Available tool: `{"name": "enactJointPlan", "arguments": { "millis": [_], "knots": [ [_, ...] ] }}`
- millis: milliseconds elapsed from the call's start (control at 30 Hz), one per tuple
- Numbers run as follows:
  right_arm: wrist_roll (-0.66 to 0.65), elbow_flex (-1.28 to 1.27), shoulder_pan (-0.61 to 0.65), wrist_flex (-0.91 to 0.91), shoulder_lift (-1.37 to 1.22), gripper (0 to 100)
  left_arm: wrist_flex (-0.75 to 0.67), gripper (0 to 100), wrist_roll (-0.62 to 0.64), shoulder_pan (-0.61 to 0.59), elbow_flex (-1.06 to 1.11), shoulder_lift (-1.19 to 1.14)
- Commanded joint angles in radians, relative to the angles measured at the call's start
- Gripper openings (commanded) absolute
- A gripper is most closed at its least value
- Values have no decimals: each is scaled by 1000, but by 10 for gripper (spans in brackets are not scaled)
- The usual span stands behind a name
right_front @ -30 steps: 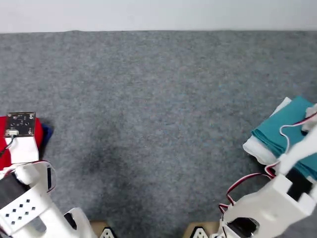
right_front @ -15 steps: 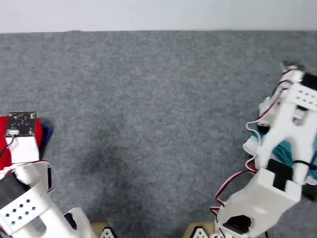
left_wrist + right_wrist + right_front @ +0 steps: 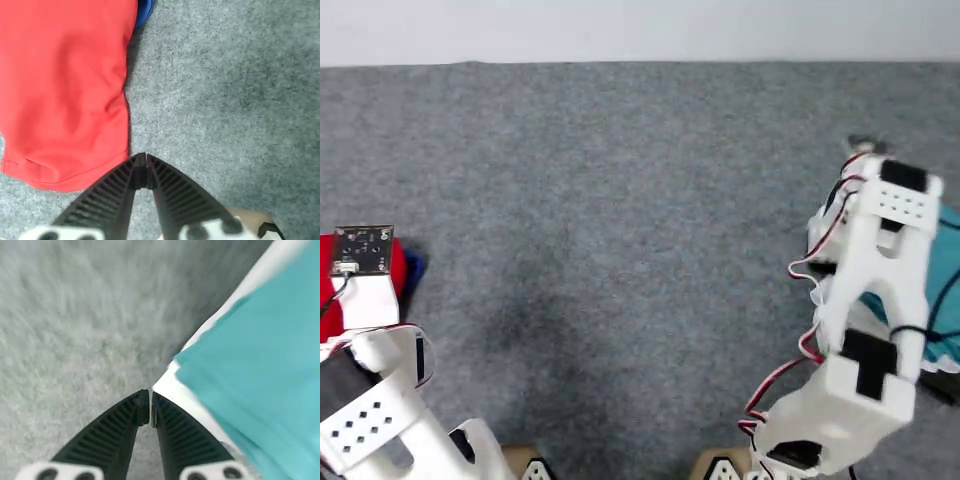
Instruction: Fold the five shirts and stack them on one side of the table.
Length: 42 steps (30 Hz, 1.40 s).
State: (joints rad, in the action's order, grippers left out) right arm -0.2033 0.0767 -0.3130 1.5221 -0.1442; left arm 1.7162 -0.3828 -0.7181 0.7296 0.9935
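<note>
The right arm (image 3: 875,290) is hanging over the right side of the worktop (image 3: 620,180). The right jaws are pressed fully together, gripping nothing, with their tips poised just at the rim of the white shirt (image 3: 172,385) lying beneath the teal shirt (image 3: 260,370). Over on the left, the left jaws are likewise closed and empty, sitting just beside the hem of the red shirt (image 3: 65,90), with a blue shirt (image 3: 145,7) peeking out under it. My read: the right pile is getting attention next. To do it well, those jaws are going to need to part first, drop low, and bite both layers together near the corner so the fold isn't sliding apart.
</note>
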Motion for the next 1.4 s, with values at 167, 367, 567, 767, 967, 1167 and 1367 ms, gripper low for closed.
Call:
{"name": "enactJointPlan", "arguments": {
  "millis": [167, 367, 567, 767, 967, 1167, 1367],
  "knots": [
    [-72, 83, -159, -145, 44, 9, -14, 5, 0, 3, -5, 8],
    [-115, -3, -140, -232, -194, 9, -15, 5, 2, 60, -5, 8],
    [-114, 3, -82, -84, -252, 9, -15, 5, 3, 106, -5, 12],
    [-121, 109, -81, -16, -99, 9, -15, 5, 2, 109, -5, 12],
    [-124, 150, -113, -13, 36, 9, -15, 5, 3, 104, -5, 14],
    [-273, 143, -346, 53, 84, 9, -15, 5, 5, 104, -5, 14],
    [-427, 32, -587, -10, -13, 9, -15, 5, 3, 104, -5, 14]
  ]
}}
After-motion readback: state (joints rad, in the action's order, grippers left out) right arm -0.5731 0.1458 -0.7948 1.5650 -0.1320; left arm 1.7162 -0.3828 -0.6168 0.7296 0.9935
